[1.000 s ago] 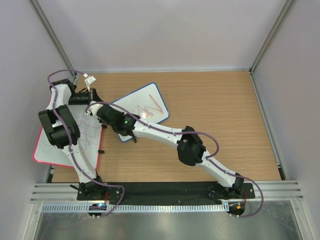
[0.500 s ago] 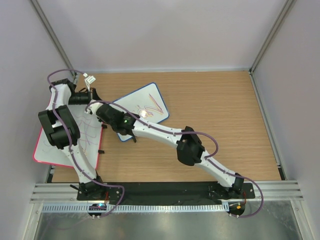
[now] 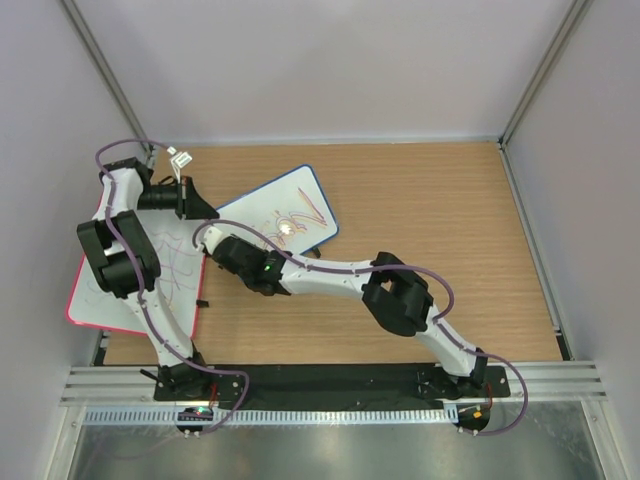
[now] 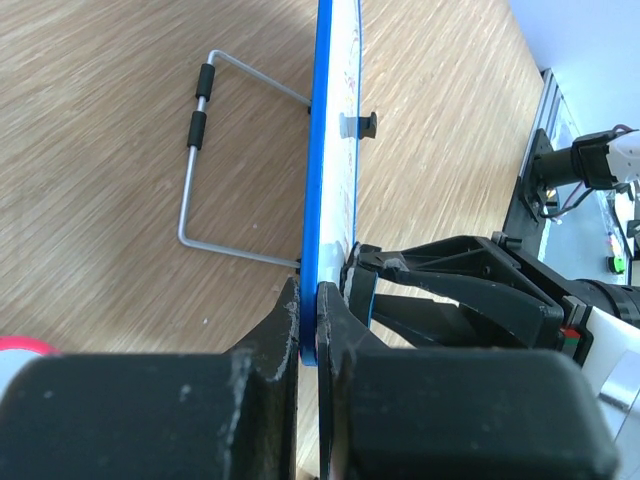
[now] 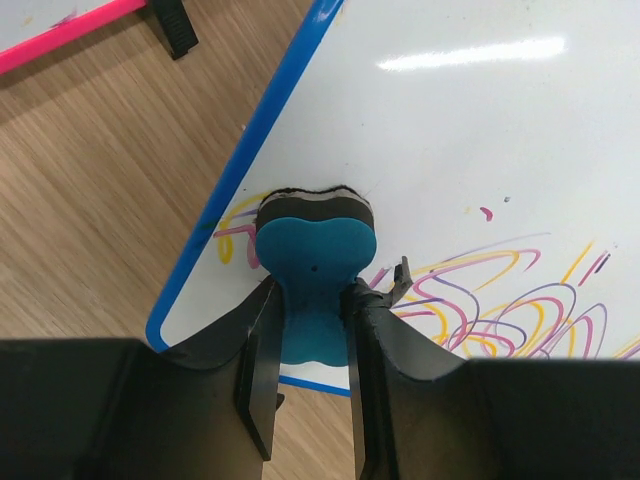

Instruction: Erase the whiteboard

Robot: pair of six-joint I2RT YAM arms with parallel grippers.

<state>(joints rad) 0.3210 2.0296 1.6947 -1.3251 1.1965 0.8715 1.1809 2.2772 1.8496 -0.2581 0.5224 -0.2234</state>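
Diagonally, whiteboard [image 3: 285,195], long axis near-left to far-right

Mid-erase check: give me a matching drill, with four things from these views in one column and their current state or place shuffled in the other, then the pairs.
Column one
1. left gripper
2. right gripper
3. eraser
4. pink-framed board

Column two
A. felt side against the whiteboard, beside the scribbles
B. shut on the whiteboard's edge
C. lying at the table's left edge
D. shut on the eraser

Pairs: 1-B, 2-D, 3-A, 4-C
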